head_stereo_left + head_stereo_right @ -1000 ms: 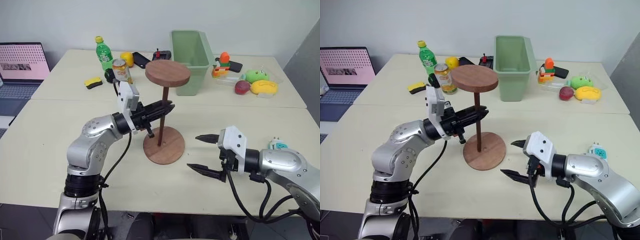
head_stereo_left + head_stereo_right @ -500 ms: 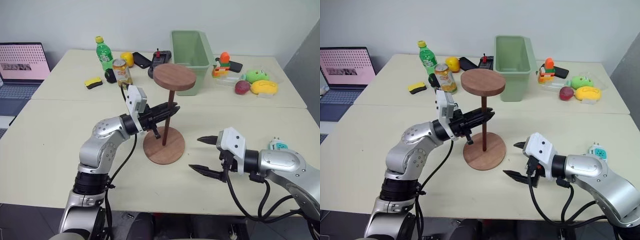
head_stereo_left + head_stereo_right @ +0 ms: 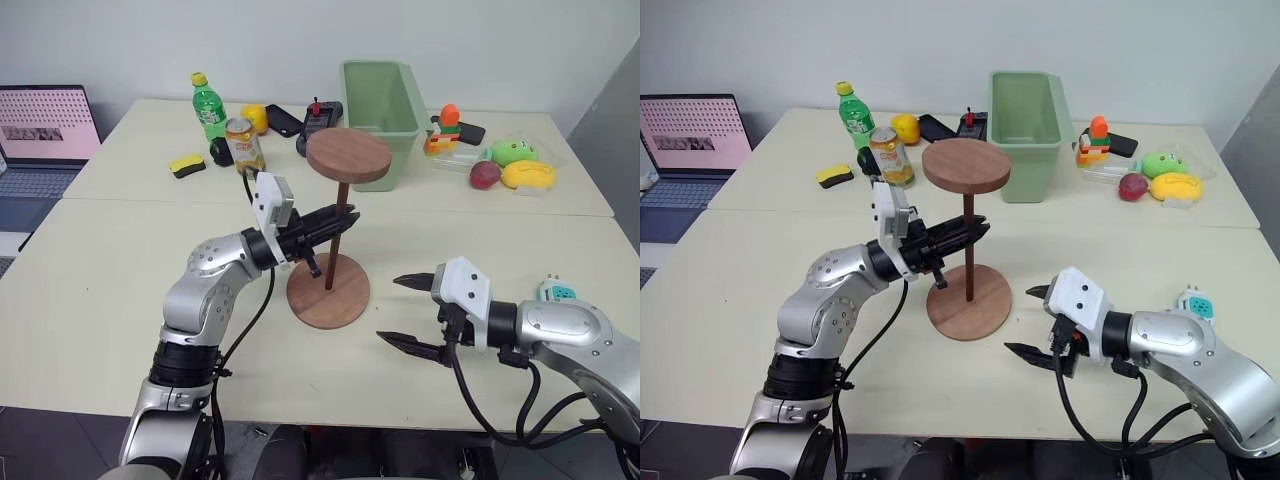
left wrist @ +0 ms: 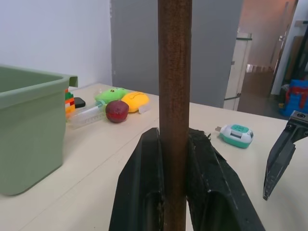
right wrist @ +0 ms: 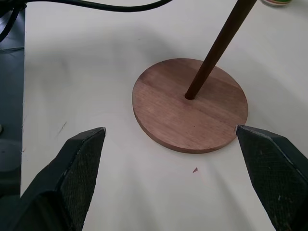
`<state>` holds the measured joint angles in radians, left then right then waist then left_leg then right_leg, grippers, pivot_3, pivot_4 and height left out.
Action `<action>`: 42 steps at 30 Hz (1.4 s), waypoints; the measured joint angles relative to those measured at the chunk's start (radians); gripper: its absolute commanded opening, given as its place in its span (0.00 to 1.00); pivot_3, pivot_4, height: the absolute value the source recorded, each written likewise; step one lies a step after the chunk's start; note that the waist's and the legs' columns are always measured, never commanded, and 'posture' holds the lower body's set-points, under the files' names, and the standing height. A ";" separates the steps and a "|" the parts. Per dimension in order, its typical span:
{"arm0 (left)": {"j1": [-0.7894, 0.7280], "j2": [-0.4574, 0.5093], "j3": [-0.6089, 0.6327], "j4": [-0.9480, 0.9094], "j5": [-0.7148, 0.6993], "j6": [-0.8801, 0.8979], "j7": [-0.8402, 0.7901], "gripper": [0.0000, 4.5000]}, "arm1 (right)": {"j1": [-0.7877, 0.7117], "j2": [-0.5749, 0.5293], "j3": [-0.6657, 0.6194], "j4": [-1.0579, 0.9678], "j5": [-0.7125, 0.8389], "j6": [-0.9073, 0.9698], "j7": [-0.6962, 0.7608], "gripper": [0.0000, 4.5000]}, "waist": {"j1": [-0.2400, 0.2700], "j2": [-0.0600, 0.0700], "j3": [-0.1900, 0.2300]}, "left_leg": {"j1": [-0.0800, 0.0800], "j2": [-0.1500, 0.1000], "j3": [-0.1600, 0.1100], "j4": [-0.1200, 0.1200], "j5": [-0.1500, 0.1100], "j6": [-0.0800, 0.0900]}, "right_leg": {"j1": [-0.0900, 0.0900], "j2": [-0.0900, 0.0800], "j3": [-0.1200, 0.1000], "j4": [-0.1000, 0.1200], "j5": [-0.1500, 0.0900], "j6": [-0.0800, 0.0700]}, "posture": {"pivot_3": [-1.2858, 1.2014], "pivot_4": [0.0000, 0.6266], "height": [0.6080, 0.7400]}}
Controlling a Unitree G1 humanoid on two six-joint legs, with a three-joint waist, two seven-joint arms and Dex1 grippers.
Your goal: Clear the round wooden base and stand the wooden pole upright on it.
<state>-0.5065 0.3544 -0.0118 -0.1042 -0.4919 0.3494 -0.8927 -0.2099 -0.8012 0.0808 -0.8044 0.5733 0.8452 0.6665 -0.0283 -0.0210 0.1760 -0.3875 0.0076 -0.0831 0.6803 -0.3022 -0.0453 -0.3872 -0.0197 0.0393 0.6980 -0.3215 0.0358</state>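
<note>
Pole seated in the base, held steady by the left arm

Head view: left gripper (image 3: 338, 221) clamps the pole (image 3: 336, 240), its foot in the hole of the base (image 3: 328, 290).
Left wrist: fingers (image 4: 144, 192) pinch the rod.
Right wrist: right gripper (image 5: 175, 168) gapes empty, near the base, ready to brace.

Bright even indoor light, soft shadows, sharp focus

Silver arms (image 3: 205, 290), black cables (image 3: 250, 315)
</note>
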 measured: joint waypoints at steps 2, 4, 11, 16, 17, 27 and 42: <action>0.029 0.013 0.004 -0.024 -0.004 -0.008 0.006 0.06 | -0.001 0.003 0.000 0.000 0.000 0.004 -0.006 1.00 | 0.000 0.000 0.000 | 0.003 0.001 0.001 -0.001 0.000 0.000 | 0.001 0.000 0.001 0.000 0.000 0.000 | 0.52 0.24 1.00; 0.050 0.027 0.013 -0.041 -0.006 -0.012 0.007 0.06 | -0.001 0.005 0.000 -0.001 0.000 0.006 -0.013 1.00 | -0.001 0.000 0.000 | 0.004 0.001 0.001 -0.001 0.000 0.000 | 0.002 0.000 0.001 0.000 0.000 0.000 | 0.52 0.24 1.00; 0.102 0.057 0.020 -0.057 -0.009 -0.037 0.013 0.06 | -0.008 0.021 0.000 -0.001 0.000 0.007 -0.018 1.00 | -0.003 0.001 -0.001 | 0.011 0.002 0.001 -0.002 0.000 0.001 | 0.009 0.001 0.001 0.000 0.000 0.000 | 0.52 0.24 1.00; 0.120 0.064 0.018 -0.053 -0.008 -0.054 0.019 0.06 | -0.009 0.025 0.002 -0.001 0.000 0.008 -0.018 1.00 | -0.003 0.001 -0.001 | 0.019 0.002 0.002 -0.005 -0.001 0.001 | 0.016 0.001 0.002 -0.002 0.000 0.000 | 0.52 0.24 1.00; 0.122 0.067 0.018 -0.053 -0.008 -0.056 0.019 0.06 | -0.009 0.025 0.002 -0.001 0.000 0.009 -0.018 1.00 | -0.003 0.001 -0.002 | 0.021 0.002 0.003 -0.005 -0.001 0.001 | 0.017 0.001 0.002 -0.002 0.000 0.000 | 0.52 0.24 1.00; 0.121 0.089 0.006 -0.051 -0.008 -0.064 0.020 0.06 | -0.019 0.029 0.002 -0.001 0.000 0.016 -0.019 1.00 | -0.004 0.004 -0.005 | 0.022 0.002 0.003 -0.006 -0.001 0.001 | 0.018 0.002 0.002 -0.002 0.000 0.000 | 0.52 0.24 1.00; 0.147 0.187 -0.056 -0.026 0.062 0.013 -0.045 0.53 | -0.036 0.036 0.004 0.003 -0.001 0.023 -0.019 1.00 | 0.002 0.003 -0.003 | 0.007 0.000 -0.002 -0.005 0.000 0.001 | 0.008 0.000 0.001 -0.008 0.000 0.000 | 0.52 0.24 1.00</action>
<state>-0.3597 0.5411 -0.0676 -0.1299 -0.4301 0.3628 -0.9380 -0.2454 -0.7647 0.0849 -0.8017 0.5723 0.8683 0.6472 -0.0264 -0.0179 0.1728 -0.3809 0.0079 -0.0854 0.6751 -0.3026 -0.0448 -0.3789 -0.0199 0.0399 0.6898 -0.3217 0.0359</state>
